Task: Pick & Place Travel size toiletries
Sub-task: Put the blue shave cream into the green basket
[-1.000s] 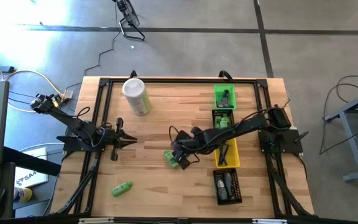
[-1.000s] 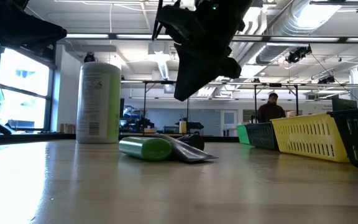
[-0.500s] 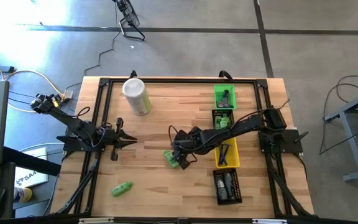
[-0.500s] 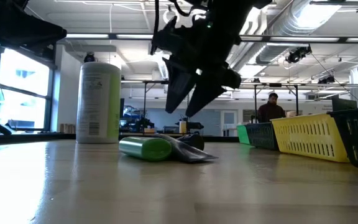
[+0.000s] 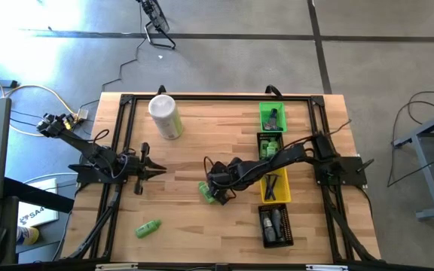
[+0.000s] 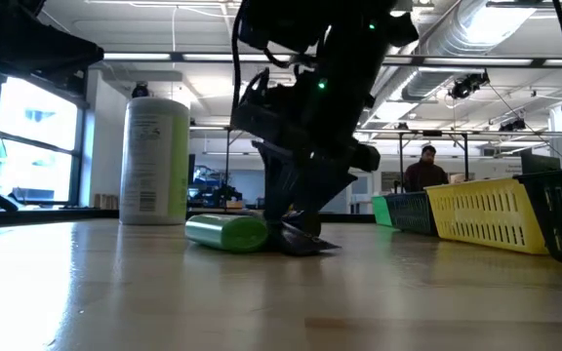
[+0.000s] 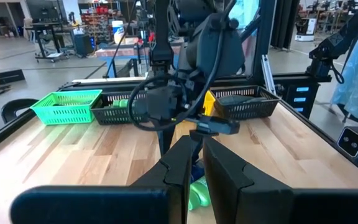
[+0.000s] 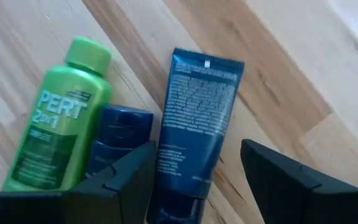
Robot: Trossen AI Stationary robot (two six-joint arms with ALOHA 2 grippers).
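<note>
High view, step: the right gripper [image 5: 215, 190] had reached to mid-table and stood over a small cluster of toiletries, a green bottle [image 5: 206, 190] with dark items beside it. I judged this the approach before a pick.
High view, bins: the green bin [image 5: 272, 117], the yellow bin [image 5: 275, 186] and the black bin [image 5: 276, 225] ran in a line along the right side, each already holding items.
High view, strays: a second green bottle [image 5: 148, 227] lay alone near the front left, and the pale canister [image 5: 166, 116] stood at the far left.
High view, left arm: the left gripper [image 5: 151, 172] waited at the left edge, well apart from the cluster.
Low view, tool: the right gripper [image 6: 296, 210] hung low, its tips just above or at the dark tube [image 6: 305, 242] that lay touching the green bottle [image 6: 227, 232]; contact could not be told.
Left wrist view, tool: the left gripper [image 7: 196, 163] had its fingers pressed together, holding nothing.
Right wrist view, tool: the right gripper [image 8: 197, 171] stood parted moderately wide, empty, straddling the blue tube [image 8: 191, 118]; a dark blue cap [image 8: 120, 134] lay between that tube and the green bottle [image 8: 61, 121].
Next move: it called for settling lower around the blue tube alone, closing, then carrying it to a bin on the right.
</note>
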